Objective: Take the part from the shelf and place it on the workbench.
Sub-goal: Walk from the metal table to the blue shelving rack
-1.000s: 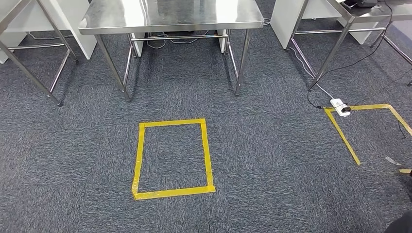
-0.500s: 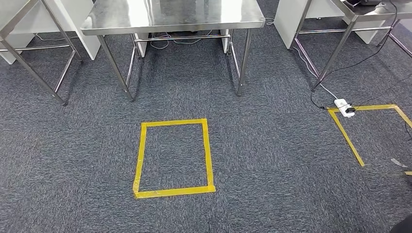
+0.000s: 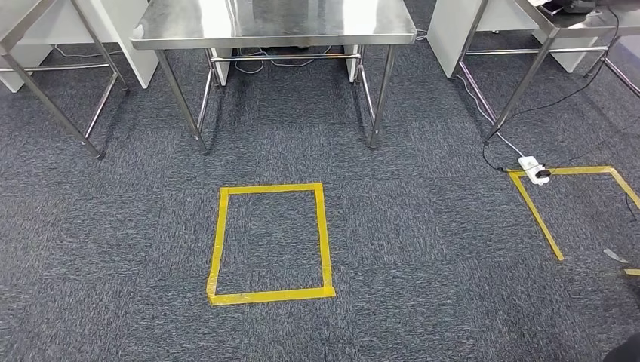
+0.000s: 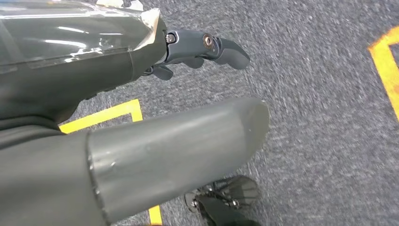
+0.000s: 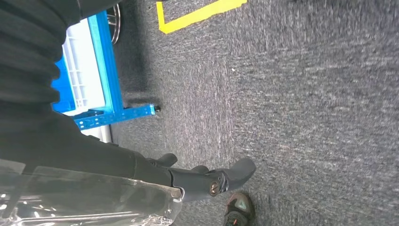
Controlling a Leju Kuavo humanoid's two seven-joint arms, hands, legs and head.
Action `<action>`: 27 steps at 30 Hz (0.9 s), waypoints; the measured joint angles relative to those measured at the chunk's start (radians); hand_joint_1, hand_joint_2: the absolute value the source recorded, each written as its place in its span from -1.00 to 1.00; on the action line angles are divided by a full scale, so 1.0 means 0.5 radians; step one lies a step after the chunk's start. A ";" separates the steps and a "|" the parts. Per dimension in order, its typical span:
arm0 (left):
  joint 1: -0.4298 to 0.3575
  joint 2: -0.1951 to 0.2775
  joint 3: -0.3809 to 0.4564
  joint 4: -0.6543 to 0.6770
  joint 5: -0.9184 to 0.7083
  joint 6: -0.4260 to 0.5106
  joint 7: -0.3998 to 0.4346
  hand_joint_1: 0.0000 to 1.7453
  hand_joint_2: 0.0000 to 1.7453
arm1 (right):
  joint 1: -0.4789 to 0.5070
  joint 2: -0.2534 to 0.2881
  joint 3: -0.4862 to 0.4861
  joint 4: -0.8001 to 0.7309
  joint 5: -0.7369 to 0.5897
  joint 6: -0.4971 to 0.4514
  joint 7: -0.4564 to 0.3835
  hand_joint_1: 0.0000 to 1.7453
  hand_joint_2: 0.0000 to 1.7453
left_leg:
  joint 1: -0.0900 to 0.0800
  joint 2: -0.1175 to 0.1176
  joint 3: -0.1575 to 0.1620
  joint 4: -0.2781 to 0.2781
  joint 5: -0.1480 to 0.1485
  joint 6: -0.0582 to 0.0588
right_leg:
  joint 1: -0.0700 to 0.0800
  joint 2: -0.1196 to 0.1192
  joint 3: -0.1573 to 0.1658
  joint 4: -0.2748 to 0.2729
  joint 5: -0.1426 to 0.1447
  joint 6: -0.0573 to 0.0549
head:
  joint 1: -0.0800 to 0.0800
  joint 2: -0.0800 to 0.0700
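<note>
Head view: steel bench (image 3: 273,21) up ahead on grey carpet (image 3: 423,249), yellow tape square (image 3: 269,243) in front, another tape outline (image 3: 558,204) off right with a white power strip (image 3: 533,168) at its corner.

Left wrist view: left hand (image 4: 155,122) hanging over carpet, fingers loosely apart, holding nothing.

Right wrist view: right hand (image 5: 188,181) same deal, empty, fingers apart. Blue shelf frame (image 5: 106,84) with a white crate (image 5: 82,70) nearby. Can't make out the part anywhere.

Steel workbench (image 3: 273,23) beyond yellow tape square (image 3: 270,243), possibly power strip (image 3: 533,168) right
</note>
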 joint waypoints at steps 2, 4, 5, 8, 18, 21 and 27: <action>-0.001 -0.001 0.000 0.000 0.000 0.000 0.000 -1.00 -1.00 | 0.000 -0.002 0.001 0.000 0.001 0.001 0.000 -1.00 1.00 | 0.006 -0.010 0.002 -0.021 0.019 0.016 | -0.003 0.011 -0.093 0.192 -0.100 -0.008 | 0.007 0.000; 0.000 -0.001 0.000 0.000 0.000 -0.001 0.000 -1.00 -1.00 | 0.003 -0.002 0.001 0.000 0.001 0.001 0.000 -1.00 1.00 | 0.005 -0.023 -0.008 -0.020 0.024 0.023 | -0.007 0.019 -0.219 0.462 -0.208 -0.013 | 0.013 0.000; 0.002 -0.002 0.000 0.000 0.000 -0.001 0.000 -1.00 -1.00 | 0.005 -0.003 0.001 0.000 0.001 0.001 0.000 -1.00 1.00 | 0.004 -0.030 -0.010 -0.019 0.025 0.023 | -0.008 0.021 -0.251 0.533 -0.225 -0.004 | 0.014 0.000; 0.004 -0.005 0.000 0.001 0.000 -0.001 0.001 -1.00 -1.00 | 0.005 -0.007 0.001 0.000 0.001 0.001 0.001 -1.00 1.00 | 0.004 -0.060 -0.008 -0.012 0.025 0.018 | -0.010 0.033 -0.112 0.277 -0.101 0.043 | 0.015 0.000; 0.009 -0.004 0.000 0.001 0.000 0.012 0.003 -1.00 -1.00 | 0.001 -0.005 0.005 -0.001 0.002 0.001 0.020 -1.00 1.00 | 0.018 -0.042 -0.186 0.371 -0.193 -0.080 | -0.027 0.016 0.048 -0.059 0.024 -0.053 | -0.009 0.000; 0.013 -0.006 0.000 0.001 0.000 0.012 0.003 -1.00 -1.00 | 0.004 -0.004 0.005 -0.001 0.002 0.003 0.020 -1.00 1.00 | 0.035 -0.026 -0.302 0.601 -0.252 -0.101 | -0.023 -0.010 0.046 -0.058 0.023 -0.055 | -0.010 0.000; 0.008 -0.003 0.000 0.001 0.001 0.012 0.000 -1.00 -1.00 | -0.004 -0.002 0.005 -0.001 0.000 0.016 0.025 -1.00 1.00 | 0.018 0.050 -0.021 0.020 -0.008 -0.060 | -0.006 -0.048 0.052 -0.061 0.018 -0.030 | -0.010 0.000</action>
